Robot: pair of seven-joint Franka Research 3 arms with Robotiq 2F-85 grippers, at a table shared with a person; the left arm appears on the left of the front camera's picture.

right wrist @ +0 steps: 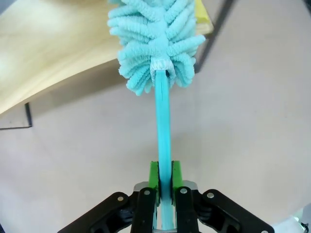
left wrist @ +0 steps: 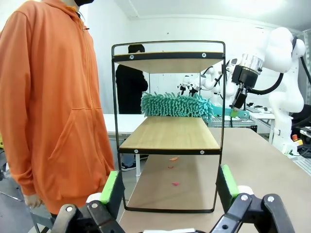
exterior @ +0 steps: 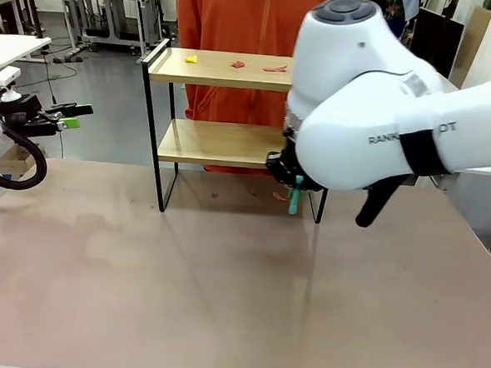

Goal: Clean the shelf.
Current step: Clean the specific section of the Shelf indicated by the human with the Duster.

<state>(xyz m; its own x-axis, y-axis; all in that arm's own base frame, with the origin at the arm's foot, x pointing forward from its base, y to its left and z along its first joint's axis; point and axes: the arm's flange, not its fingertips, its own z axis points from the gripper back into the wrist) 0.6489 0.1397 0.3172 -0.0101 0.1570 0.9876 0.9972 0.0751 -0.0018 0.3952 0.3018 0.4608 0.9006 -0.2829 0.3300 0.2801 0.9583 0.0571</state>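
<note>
Shelf (exterior: 223,70) at far middle of the table (exterior: 222,299), person (exterior: 239,17) in orange hoodie right behind it. Right gripper (right wrist: 164,171) pinching the teal duster (right wrist: 155,43) by its handle, fluffy head on the lower board's right end. Left gripper (left wrist: 169,187) at far left, jaws spread, nothing between them (looking at the shelf end-on). Yellow scrap (exterior: 191,59) and red bits (exterior: 275,68) on the top board

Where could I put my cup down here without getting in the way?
The table in front of the shelf is bare right to the near edge. The lower board's left part is free too. Crowded: its right end, where the right gripper holds the duster, and the top board with its scraps.
</note>
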